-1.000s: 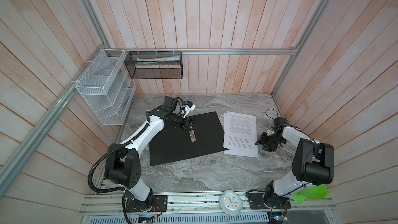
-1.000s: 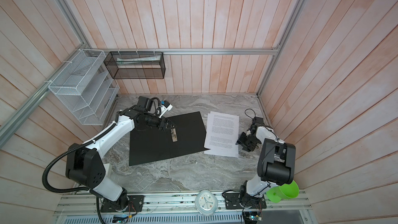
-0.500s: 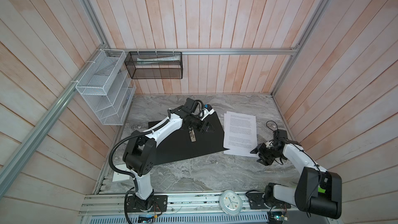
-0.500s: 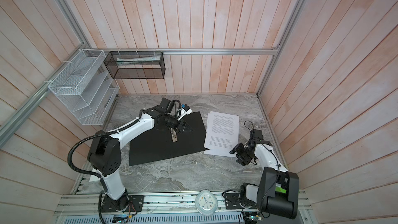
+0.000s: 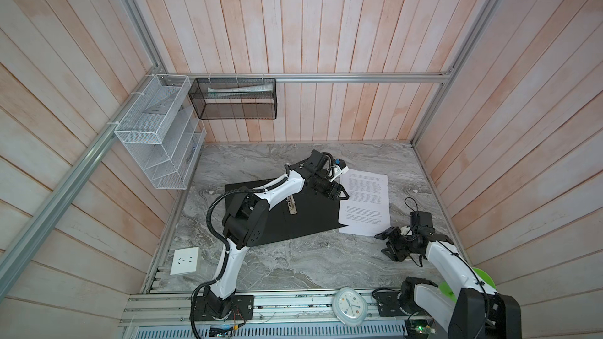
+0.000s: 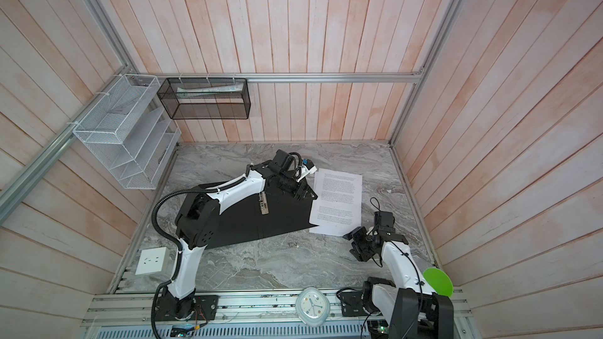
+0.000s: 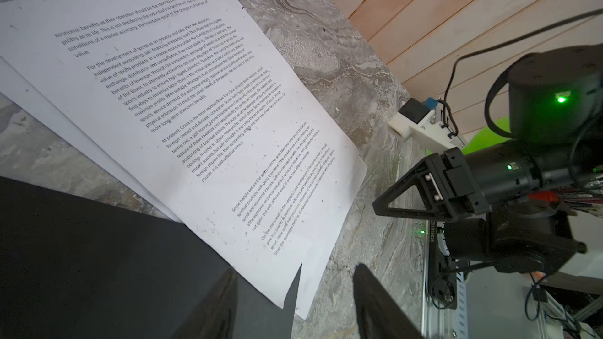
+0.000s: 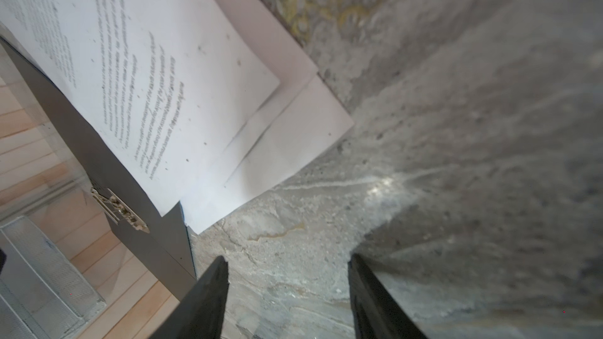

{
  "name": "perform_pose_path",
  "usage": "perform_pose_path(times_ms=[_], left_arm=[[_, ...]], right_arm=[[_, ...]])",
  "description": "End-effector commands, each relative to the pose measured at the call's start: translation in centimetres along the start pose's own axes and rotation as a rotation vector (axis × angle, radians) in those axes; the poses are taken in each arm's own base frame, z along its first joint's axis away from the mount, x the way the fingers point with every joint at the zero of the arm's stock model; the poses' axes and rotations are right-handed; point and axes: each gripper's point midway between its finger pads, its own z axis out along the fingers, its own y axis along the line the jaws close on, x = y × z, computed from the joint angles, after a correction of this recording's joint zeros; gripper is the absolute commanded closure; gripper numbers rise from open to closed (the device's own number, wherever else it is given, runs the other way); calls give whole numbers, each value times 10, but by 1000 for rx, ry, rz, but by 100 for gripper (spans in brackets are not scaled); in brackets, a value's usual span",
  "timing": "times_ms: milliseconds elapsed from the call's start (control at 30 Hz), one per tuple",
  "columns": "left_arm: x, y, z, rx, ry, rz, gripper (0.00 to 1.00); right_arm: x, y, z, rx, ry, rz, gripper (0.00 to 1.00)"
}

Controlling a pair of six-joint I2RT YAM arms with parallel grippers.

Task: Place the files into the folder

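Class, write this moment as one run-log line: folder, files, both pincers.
folder: open, black inside up | files: beside folder, edge overlapping it | left pincer: open, empty | right pincer: open, empty

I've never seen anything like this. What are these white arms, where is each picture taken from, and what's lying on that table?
Two robot arms stand at a marble table. Two pictures look down from overhead; two come from cameras on the arms' wrists. An opened black folder, metal clip showing, lies beside printed paper files, which overlap its edge. The left tool hovers at that edge; the right tool is near the files' corner. Both are open, holding nothing.
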Motion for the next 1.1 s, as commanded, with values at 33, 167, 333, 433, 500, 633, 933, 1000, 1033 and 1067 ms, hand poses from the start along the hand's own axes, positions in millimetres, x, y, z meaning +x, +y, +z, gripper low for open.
perform_pose_path(times_ms=[33, 167, 333, 433, 500, 633, 933, 1000, 1033, 1067], left_arm=[[-22, 1, 0, -12, -54, 33, 41], [-24, 2, 5, 5, -53, 17, 41], [-29, 3, 8, 18, -70, 19, 41], [-32, 1, 7, 28, -75, -13, 41], [-32, 0, 7, 26, -74, -7, 41], [-27, 2, 6, 18, -68, -6, 41], [-18, 6, 0, 8, -62, -19, 41], [-18, 7, -3, 8, -64, -23, 41], [-18, 8, -4, 8, -64, -27, 41], [-19, 9, -5, 8, -67, -31, 41]], right_arm=[[-11, -3, 4, -32, -90, 81, 40], [-16, -13, 7, -45, -150, 132, 40], [-26, -23, 11, -95, -239, 197, 40], [-28, -32, 15, -127, -275, 237, 40], [-31, -34, 16, -153, -305, 254, 41], [-40, -38, 11, -149, -373, 280, 41], [-44, -44, 20, -110, -373, 289, 41], [-43, -41, 24, -117, -351, 292, 41], [-42, -37, 25, -128, -342, 290, 41], [-40, -34, 25, -127, -337, 290, 41]])
